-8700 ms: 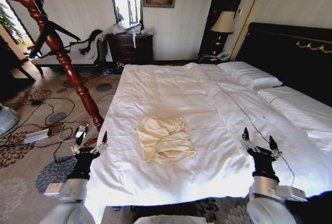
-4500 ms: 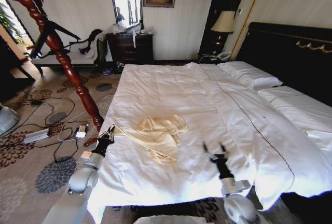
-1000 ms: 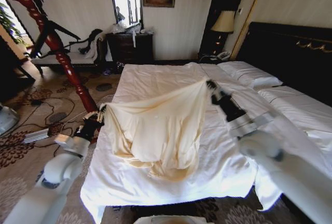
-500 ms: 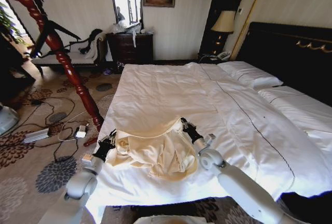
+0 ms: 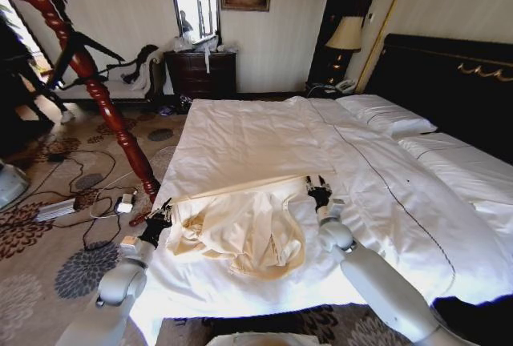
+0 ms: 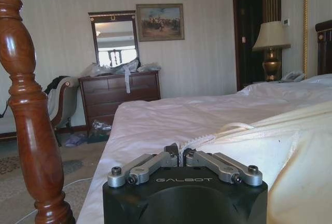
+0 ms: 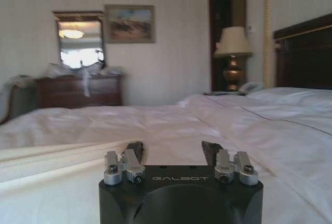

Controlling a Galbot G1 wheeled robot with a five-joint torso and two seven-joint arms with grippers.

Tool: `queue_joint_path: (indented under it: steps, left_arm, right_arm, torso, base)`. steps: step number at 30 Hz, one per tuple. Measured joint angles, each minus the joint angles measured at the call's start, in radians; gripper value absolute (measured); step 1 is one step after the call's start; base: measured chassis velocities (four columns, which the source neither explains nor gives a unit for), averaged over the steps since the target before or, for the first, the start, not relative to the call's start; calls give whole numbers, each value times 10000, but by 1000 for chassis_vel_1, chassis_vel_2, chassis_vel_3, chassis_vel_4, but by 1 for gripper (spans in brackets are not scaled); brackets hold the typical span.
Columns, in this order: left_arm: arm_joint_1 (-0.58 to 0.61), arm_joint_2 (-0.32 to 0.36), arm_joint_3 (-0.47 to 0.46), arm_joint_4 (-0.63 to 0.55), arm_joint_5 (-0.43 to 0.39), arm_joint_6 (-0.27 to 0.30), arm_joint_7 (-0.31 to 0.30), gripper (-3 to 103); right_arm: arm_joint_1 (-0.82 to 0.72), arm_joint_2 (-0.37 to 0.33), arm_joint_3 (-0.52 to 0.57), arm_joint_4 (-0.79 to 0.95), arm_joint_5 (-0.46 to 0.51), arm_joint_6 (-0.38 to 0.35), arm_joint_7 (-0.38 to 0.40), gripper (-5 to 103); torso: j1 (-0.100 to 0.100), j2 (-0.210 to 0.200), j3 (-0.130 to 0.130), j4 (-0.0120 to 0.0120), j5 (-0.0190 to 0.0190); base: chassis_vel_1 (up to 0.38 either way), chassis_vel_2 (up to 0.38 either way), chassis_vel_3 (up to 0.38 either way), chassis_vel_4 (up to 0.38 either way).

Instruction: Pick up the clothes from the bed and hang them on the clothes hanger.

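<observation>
Lying spread and rumpled on the near part of the wide bed with wrinkled white bedding [image 5: 264, 134] is the large pale cream-yellow garment of thin, slightly shiny cloth [image 5: 240, 230], its upper edge drawn into a taut straight band running between the two grippers. The left gripper [image 5: 163, 211] is hovering at the bed's left edge, a little above the mattress, and its fingers are pressed together on a corner of the cream cloth; in the left wrist view the closed fingertips of that gripper [image 6: 179, 152] are pinching a thin cord-like seam of the garment [image 6: 270, 146], which is stretching away over the sheet. The right gripper [image 5: 318, 188] is held above the bedding at the other end of the taut band, just beside the cloth's right corner. In the right wrist view its two dark fingers are standing spread apart around the gripper's middle [image 7: 173, 152] with bare white sheet between them, and the cream cloth [image 7: 46, 180] is lying to one side of them, not between them.

A turned dark-red wooden post [image 5: 92, 82] is leaning up from the patterned carpet to the left of the bed, and a small black shoulder-shaped hanger [image 5: 80, 50] is hanging across it high up. Behind the bed are standing a dark wooden dresser [image 5: 200, 74] and a mirror [image 5: 195, 3].
</observation>
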Motion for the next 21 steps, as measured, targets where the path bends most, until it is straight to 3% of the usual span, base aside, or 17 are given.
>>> queue_joint_path:
  steps: [1, 2, 3, 4, 7, 8, 9, 11, 12, 14, 15, 17, 18, 20, 21]
  left_arm:
    - [7, -6, 3, -2, 8, 4, -6, 2]
    - [27, -22, 7, -2, 49, 8, -12, 2]
    - [28, -29, 9, 3, 68, 8, -12, 2]
    - [28, -29, 9, 3, 68, 8, -12, 2]
    - [-37, -55, 16, 89, 76, 0, -13, 2]
    - [-37, -55, 16, 89, 76, 0, -13, 2]
    - [-82, -60, 27, 130, 76, -9, -12, 2]
    - [-122, -80, 37, 172, 72, -17, -11, 2]
    - [-122, -80, 37, 172, 72, -17, -11, 2]
    - [-136, -116, 52, 189, 70, -22, -6, 2]
    - [-132, -124, 55, 191, 70, -27, -6, 2]
    - [-128, -126, 55, 193, 70, -32, -4, 2]
    - [-115, -129, 55, 194, 75, -45, 7, 2]
    - [-92, -140, 38, 194, 76, -62, 6, 2]
    - [-85, -144, 34, 193, 80, -65, 6, 2]
  right_arm:
    - [3, -50, 1, -54, 43, 157, -424, 65]
    - [25, -197, -50, -124, 140, 484, -1411, 76]
    - [51, -300, -123, -142, 243, 675, -2089, 76]
    - [51, -300, -123, -142, 243, 675, -2089, 76]
    - [126, -798, -471, -102, 955, 1169, -4958, 92]
    - [126, -798, -471, -102, 955, 1169, -4958, 92]
    - [127, -997, -608, -49, 1274, 1336, -6134, 97]
    - [118, -1181, -670, -40, 1684, 1493, -7679, 99]
    - [118, -1181, -670, -40, 1684, 1493, -7679, 99]
    - [167, -1259, -635, -255, 2273, 1594, -9941, 100]
    - [251, -1249, -617, -405, 2567, 1594, -10434, 100]
    - [316, -1231, -613, -501, 2714, 1589, -10462, 100]
    - [501, -1121, -627, -659, 2996, 1454, -9566, 100]
    - [905, -910, -688, -673, 3020, 430, -6884, 100]
    - [1029, -858, -718, -653, 2993, -67, -6165, 100]
  torso:
    - [0, 0, 0, 1, 0]
    - [0, 0, 0, 3, -2]
    - [0, 0, 0, 2, -3]
    - [0, 0, 0, 2, -3]
    - [0, 0, 0, 4, -2]
    - [0, 0, 0, 4, -2]
    - [0, 0, 0, 2, -3]
    - [-1, 1, 0, 2, -3]
    - [-1, 1, 0, 2, -3]
    - [-1, 0, 0, 1, -2]
    - [-1, 1, 0, 1, -2]
    - [-1, 0, -1, 1, -3]
    - [-1, 0, -1, 0, 0]
    - [0, 0, 0, 2, -2]
    - [0, 0, 0, 4, -2]
  base:
    - [0, 0, 0, 0]
    - [0, 0, 0, 0]
    - [0, 0, 0, 0]
    - [0, 0, 0, 0]
    - [0, 0, 0, 0]
    - [0, 0, 0, 0]
    - [0, 0, 0, 0]
    - [0, 0, 0, 0]
    - [0, 0, 0, 0]
    - [0, 0, 0, 0]
    - [0, 0, 0, 0]
    - [0, 0, 0, 0]
    - [0, 0, 0, 0]
    - [0, 0, 0, 0]
    - [0, 0, 0, 0]
